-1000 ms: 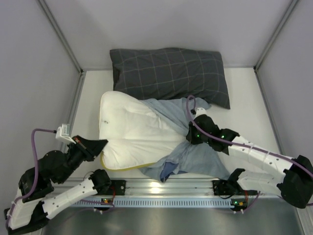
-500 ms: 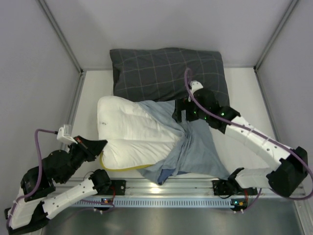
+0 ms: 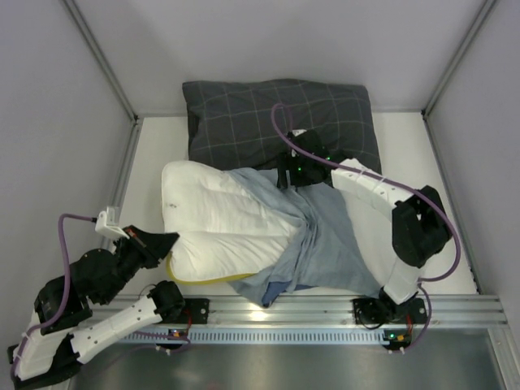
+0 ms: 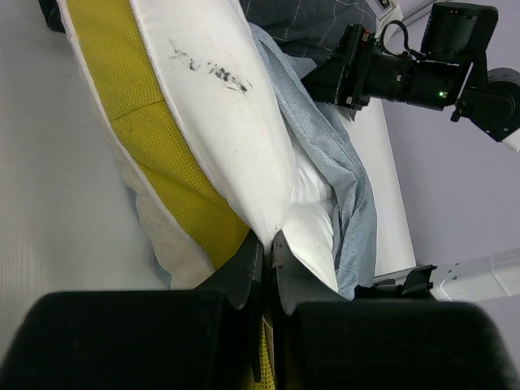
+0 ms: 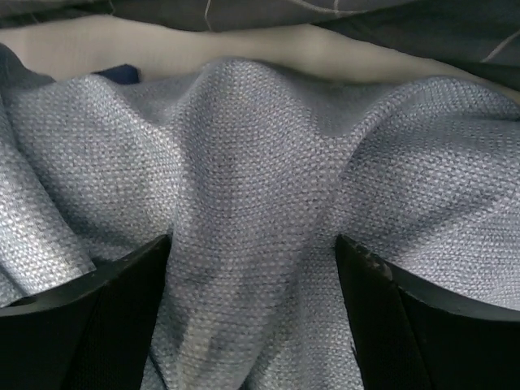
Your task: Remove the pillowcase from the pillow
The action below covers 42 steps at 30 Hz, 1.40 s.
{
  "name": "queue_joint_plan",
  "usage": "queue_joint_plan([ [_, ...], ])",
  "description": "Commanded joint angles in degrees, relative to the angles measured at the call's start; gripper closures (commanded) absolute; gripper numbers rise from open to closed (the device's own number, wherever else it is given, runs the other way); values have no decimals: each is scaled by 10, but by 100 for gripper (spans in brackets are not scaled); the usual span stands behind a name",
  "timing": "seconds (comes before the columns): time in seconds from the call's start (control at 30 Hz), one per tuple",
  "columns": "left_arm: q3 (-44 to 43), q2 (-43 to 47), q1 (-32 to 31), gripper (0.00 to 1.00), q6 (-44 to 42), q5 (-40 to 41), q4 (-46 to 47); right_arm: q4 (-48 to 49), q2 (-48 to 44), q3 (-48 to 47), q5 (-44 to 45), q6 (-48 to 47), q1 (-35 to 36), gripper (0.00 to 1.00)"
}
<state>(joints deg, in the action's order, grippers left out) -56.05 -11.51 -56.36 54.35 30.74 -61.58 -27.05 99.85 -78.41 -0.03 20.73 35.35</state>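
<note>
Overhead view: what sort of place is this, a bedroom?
Likely a robot test booth, not a bedroom: a white table boxed in by bare grey panels, with a left arm and right arm bolted to a metal rail at its near edge.

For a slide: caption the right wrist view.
Open right gripper straddles a raised fold of pale blue-grey woven pillowcase, dark grey checked pillow behind.

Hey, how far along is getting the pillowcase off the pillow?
Roughly halfway. Done: the pillow's left half lies bare white. In hand: the left pincer pinches the pillow's left edge, and the right pincer stands open astride a fold of the pillowcase at its far edge. Left: the case seems to cover the pillow's right half and must be pulled clear.
</note>
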Motion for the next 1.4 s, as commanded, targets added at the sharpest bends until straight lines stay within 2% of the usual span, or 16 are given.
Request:
queue_joint_plan([
  [0.0, -20, 6, 2, 100, 7, -3, 32, 16, 9, -3, -27, 5, 2, 27],
  [0.03, -21, 7, 2, 100, 8, -4, 32, 16, 11, 0, -23, 5, 1, 33],
  [0.07, -21, 7, 2, 100, 8, -4, 32, 16, 13, 3, -15, 5, 1, 61],
  [0.17, -26, 10, 3, 100, 9, -4, 33, 15, 10, 16, 41, 19, -15, 100],
  [0.43, -87, 62, 2, 100, 10, 40, -2, 17, -92, 148, 150, 114, -127, 100],
  [0.6, -129, 85, 3, 100, 20, 63, -53, 62, -201, 261, 152, 148, -220, 100],
  [0.77, -148, 89, 2, 100, 25, 78, -74, 77, -262, 282, 121, 149, -278, 100],
  [0.87, -151, 89, 4, 100, 30, 80, -75, 77, -280, 276, 117, 149, -279, 100],
  [0.97, -140, 81, 4, 100, 37, 78, -72, 117, -276, 250, 17, 109, -277, 100],
  [1.0, -134, 67, 4, 100, 40, 72, -69, 121, -271, 239, -46, 95, -273, 100],
  [1.07, -114, 48, 4, 100, 38, 65, -63, 125, -253, 196, -90, 59, -234, 100],
  [1.1, -106, 26, 4, 100, 33, 56, -50, 109, -248, 178, -102, 47, -191, 100],
  [1.27, -66, -52, 4, 100, 16, 26, -11, 89, -195, 61, -95, -16, -66, 99],
  [1.3, -64, -57, 4, 100, 16, 26, -11, 78, -179, 39, -108, -18, -56, 93],
  [1.33, -63, -62, 3, 100, 17, 28, -11, 65, -161, 14, -116, -18, -45, 61],
  [1.37, -63, -61, 4, 100, 18, 30, -12, 49, -127, -34, -122, -14, -42, 46],
])
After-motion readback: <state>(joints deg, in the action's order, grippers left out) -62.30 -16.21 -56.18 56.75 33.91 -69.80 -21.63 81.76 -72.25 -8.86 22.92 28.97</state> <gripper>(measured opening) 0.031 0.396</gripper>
